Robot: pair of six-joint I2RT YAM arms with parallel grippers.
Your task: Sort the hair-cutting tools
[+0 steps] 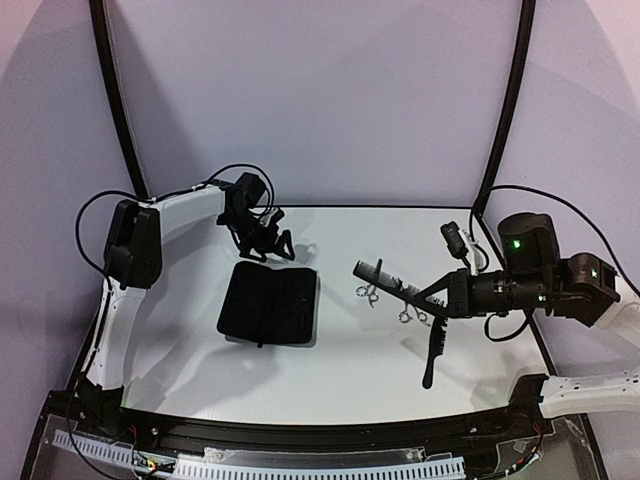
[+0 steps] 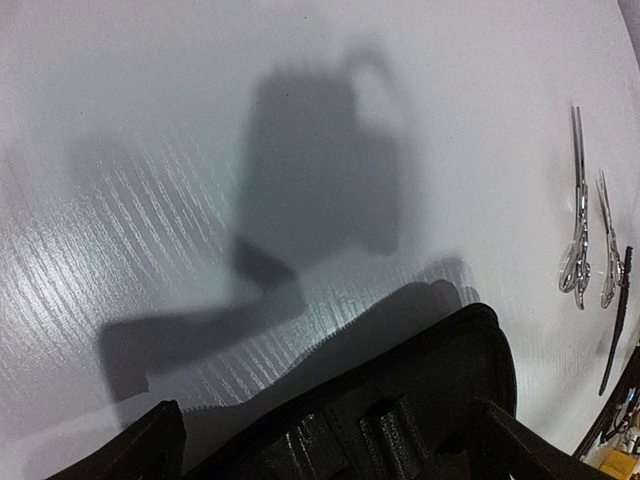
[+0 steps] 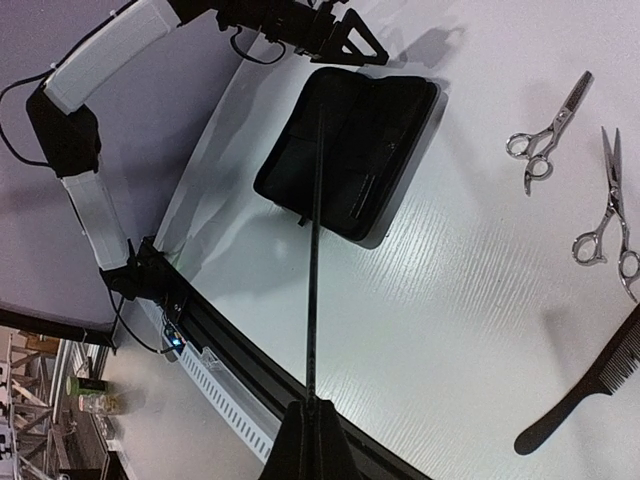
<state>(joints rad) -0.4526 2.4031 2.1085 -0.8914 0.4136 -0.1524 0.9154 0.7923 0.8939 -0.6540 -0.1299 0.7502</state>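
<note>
My right gripper (image 1: 437, 294) is shut on a slim black comb (image 1: 385, 278), which juts up-left above the table. In the right wrist view that comb (image 3: 316, 250) shows edge-on as a thin line rising from my closed right gripper (image 3: 318, 408). Two silver scissors (image 1: 368, 293) (image 1: 412, 316) lie on the table just below it, apart from each other. A second black comb (image 1: 432, 355) lies nearer the front. My left gripper (image 1: 266, 240) hangs open over the far edge of the black zip case (image 1: 268, 305), holding nothing; its fingers (image 2: 150, 445) frame the case (image 2: 400, 400).
The white table (image 1: 180, 350) ends in a black rail along the front (image 1: 330, 435). Black curved frame posts (image 1: 118, 100) stand at the back corners. Both scissors (image 3: 545, 135) (image 3: 605, 215) and the loose comb (image 3: 590, 385) lie to the right of the case (image 3: 350, 150).
</note>
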